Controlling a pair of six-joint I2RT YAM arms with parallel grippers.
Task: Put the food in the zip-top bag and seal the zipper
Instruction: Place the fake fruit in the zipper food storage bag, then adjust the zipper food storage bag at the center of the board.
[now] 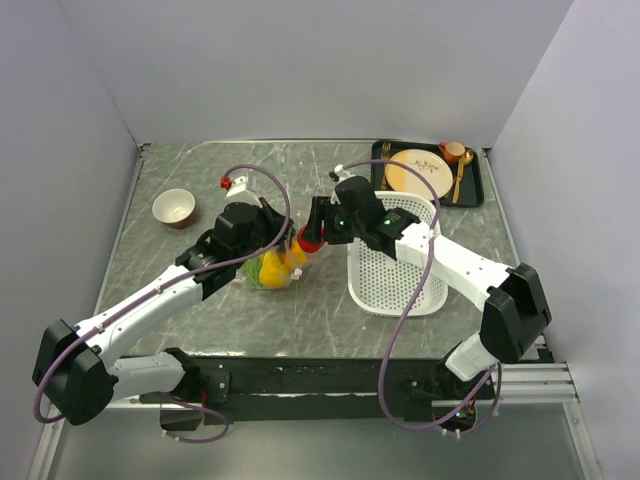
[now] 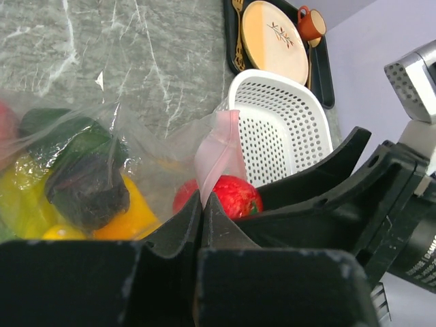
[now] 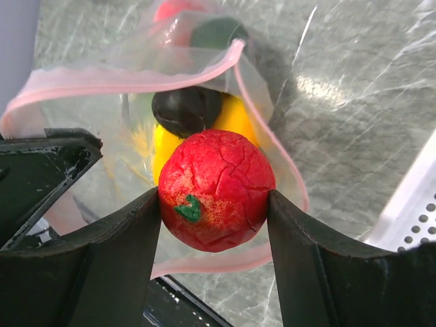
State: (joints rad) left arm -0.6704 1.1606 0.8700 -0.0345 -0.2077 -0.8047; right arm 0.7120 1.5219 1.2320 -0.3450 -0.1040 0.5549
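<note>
The clear zip-top bag [image 1: 268,270] lies mid-table with its mouth open toward the right arm. Its pink zipper [image 3: 136,78] rims the opening. My left gripper [image 2: 202,197] is shut on the zipper strip [image 2: 216,150] and holds that edge up. My right gripper [image 3: 216,194] is opening around the red tomato [image 3: 216,191], held just above the bag's mouth; it also shows in the top view [image 1: 310,240]. Inside the bag are the dark green avocado [image 2: 68,139], the small dark piece [image 2: 85,191], the orange mango [image 2: 129,211] and the yellow lemon [image 2: 61,231]. The pink peach [image 3: 170,10] shows at the far end.
A white perforated basket [image 1: 395,265] stands right of the bag, under my right arm. A black tray [image 1: 478,190] at the back right holds a cream plate [image 1: 418,170], an orange cup [image 1: 452,151] and a gold spoon [image 1: 460,178]. A small bowl [image 1: 173,207] sits back left.
</note>
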